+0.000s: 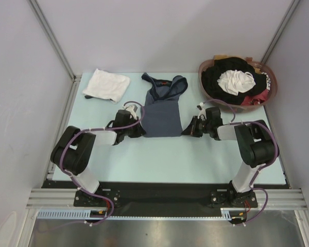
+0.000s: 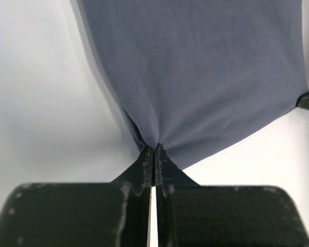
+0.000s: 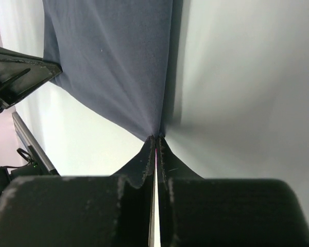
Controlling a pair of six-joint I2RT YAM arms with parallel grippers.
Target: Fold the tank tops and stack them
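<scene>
The slate grey-blue tank top lies mid-table, its lower part spread smooth, straps bunched up toward the back. My left gripper is shut on its near left hem corner; in the left wrist view the cloth puckers into the closed tips. My right gripper is shut on the near right hem corner, with the fabric gathered into its tips. A folded white tank top rests at the back left, apart from both grippers.
A brown basket at the back right holds a jumble of black, white and red clothes. Grey walls and metal posts close in the table on three sides. The left gripper's finger shows in the right wrist view.
</scene>
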